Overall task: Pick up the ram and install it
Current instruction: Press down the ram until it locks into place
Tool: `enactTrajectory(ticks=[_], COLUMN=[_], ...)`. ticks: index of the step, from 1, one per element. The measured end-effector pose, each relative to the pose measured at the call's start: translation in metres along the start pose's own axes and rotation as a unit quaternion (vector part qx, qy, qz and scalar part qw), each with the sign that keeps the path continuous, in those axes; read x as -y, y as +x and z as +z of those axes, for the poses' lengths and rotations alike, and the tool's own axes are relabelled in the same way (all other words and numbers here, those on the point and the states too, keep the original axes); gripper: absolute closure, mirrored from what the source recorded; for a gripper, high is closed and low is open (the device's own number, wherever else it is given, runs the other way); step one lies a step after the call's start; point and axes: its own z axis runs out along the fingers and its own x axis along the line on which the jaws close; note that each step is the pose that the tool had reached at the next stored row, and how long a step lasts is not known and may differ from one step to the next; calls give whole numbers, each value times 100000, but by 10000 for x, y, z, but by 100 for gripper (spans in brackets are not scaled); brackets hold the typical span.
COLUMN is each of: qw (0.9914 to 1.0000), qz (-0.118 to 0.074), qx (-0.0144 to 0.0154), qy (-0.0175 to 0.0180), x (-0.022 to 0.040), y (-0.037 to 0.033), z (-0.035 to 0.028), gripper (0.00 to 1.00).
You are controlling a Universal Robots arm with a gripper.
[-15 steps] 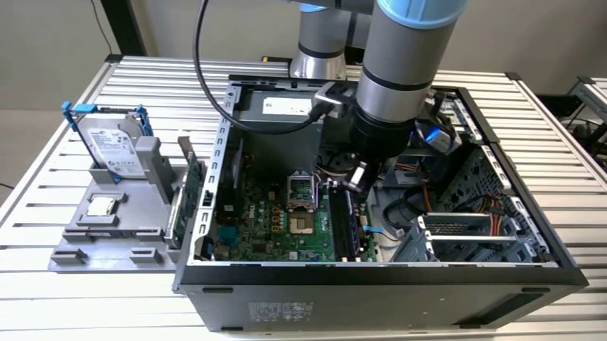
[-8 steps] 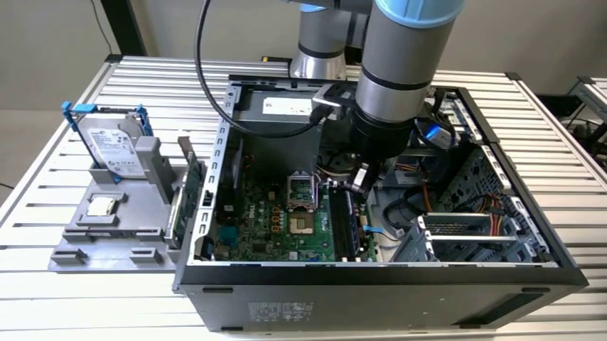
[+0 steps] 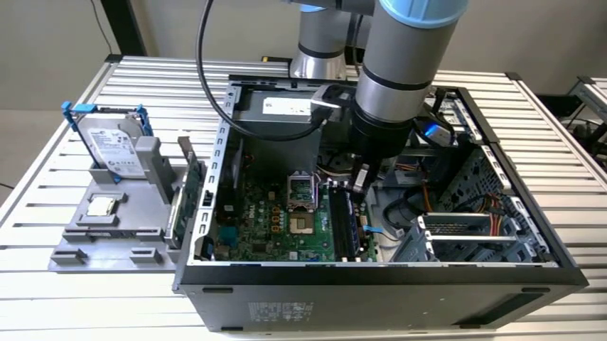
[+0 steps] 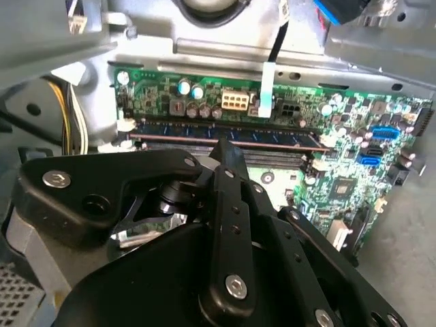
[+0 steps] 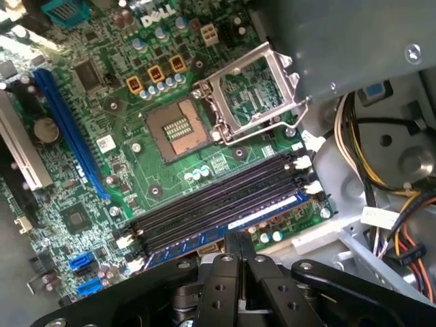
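Hovering with fingers together, our end effector [image 5: 237,248] was above the ram [image 5: 262,216], apparently seated in the motherboard's [image 5: 102,146] right-hand slot.

Silver-grey tubular arm [image 3: 396,78] with light-blue joint caps, a black cable looping alongside, black claw [image 5: 238,246] links (silver screws).

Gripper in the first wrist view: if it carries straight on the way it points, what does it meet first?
Most likely the ram lying in the outermost of the memory slots. The gripper points down at it, fingertips together right over its edge. Depth is unclear, but it is not yet touching.
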Motion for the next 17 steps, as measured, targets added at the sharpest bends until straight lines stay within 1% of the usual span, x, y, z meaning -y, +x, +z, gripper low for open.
enactTrajectory(ticks=[2,3,5,6,7,8,11,13,14,17], qw=[99985,99972,99939,99917,99889,99857,99761,99676,99612,99360], qz=[-1756,-2334,-3185,-3520,-3840,-4325,-6135,-7386,-8209,-10842], qx=[86,403,1333,1841,2427,2774,2850,2889,2898,2913], qy=[15,-99,-594,-912,-1280,-1494,-1395,-1302,-1281,-1274], x=[0,0,0,0,0,0,-1,-1,-1,-2], y=[-1,-1,-1,-1,-1,-1,-1,0,0,1], z=[1,3,3,2,2,2,2,2,2,2], gripper=[100,100,100,100,100,100,100,100,100,100])
